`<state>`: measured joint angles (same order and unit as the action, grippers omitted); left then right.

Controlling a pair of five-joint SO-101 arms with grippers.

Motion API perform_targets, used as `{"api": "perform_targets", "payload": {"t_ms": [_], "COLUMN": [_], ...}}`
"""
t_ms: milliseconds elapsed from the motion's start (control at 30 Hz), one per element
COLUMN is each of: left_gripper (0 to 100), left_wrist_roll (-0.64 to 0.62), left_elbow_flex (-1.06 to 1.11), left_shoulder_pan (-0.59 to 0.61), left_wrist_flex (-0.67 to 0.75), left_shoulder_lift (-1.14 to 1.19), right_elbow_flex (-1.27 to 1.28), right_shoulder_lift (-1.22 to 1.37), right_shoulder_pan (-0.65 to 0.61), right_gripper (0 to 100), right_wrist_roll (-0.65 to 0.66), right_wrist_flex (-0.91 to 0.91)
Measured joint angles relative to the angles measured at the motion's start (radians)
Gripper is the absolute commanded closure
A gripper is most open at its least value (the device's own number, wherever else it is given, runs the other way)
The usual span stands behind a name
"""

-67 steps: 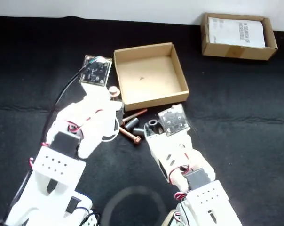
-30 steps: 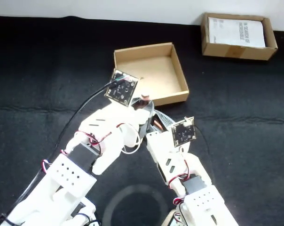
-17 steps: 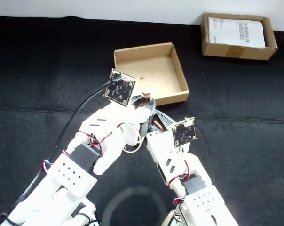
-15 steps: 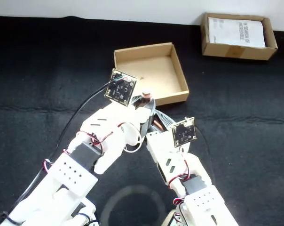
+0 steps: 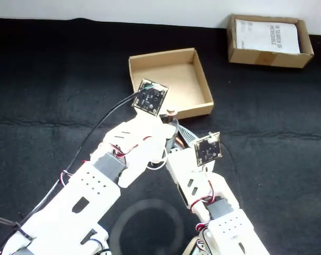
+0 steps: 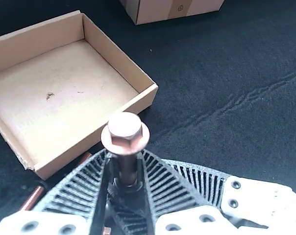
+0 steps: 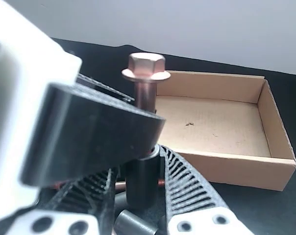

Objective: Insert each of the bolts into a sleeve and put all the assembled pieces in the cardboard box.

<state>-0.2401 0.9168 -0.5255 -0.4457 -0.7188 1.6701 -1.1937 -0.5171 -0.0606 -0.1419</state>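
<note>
Bolt point(image 6: 124, 134) upright in left pincer point(image 6: 126, 169) (sleeve point(image 7: 140, 182) in right pincer point(image 7: 142, 193))

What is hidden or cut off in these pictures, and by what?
High view: the arms cover the sleeve and loose bolts.
Left wrist view: the left hand hides the lower shank of the bolt.
Right wrist view: the left hand blocks where bolt enters sleeve; a loose sleeve is cut off.
</note>
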Motion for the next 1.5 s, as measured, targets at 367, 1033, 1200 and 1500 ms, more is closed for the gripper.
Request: {"api": "perform_targets", "payload": {"t_ms": [367, 1033, 1200, 1500], "left_gripper": [73, 86, 98, 99], "left_wrist_roll": [-0.054, -0.072, -0.072, -0.072], "left_elbow_flex": [-0.002, -0.284, -0.279, -0.048], "left_shoulder_pan": [0.126, 0.133, 0.133, 0.207], "left_wrist_flex": [-0.192, -0.600, -0.608, -0.609], "left_shoulder_lift": [-0.002, -0.137, -0.313, -0.589], "right_elbow_flex": [-0.005, -0.005, -0.005, -0.166], "right_shoulder_lift": [0.000, 0.000, 0.000, 0.002], "right_shoulder_pan": [0.049, 0.066, 0.069, 0.153], "right_gripper": [99.2, 99.2, 99.2, 99.2], "right_wrist_roll": [0.000, 0.000, 0.000, -0.086], "right_wrist_flex": [0.002, 0.002, 0.002, 0.330]}}
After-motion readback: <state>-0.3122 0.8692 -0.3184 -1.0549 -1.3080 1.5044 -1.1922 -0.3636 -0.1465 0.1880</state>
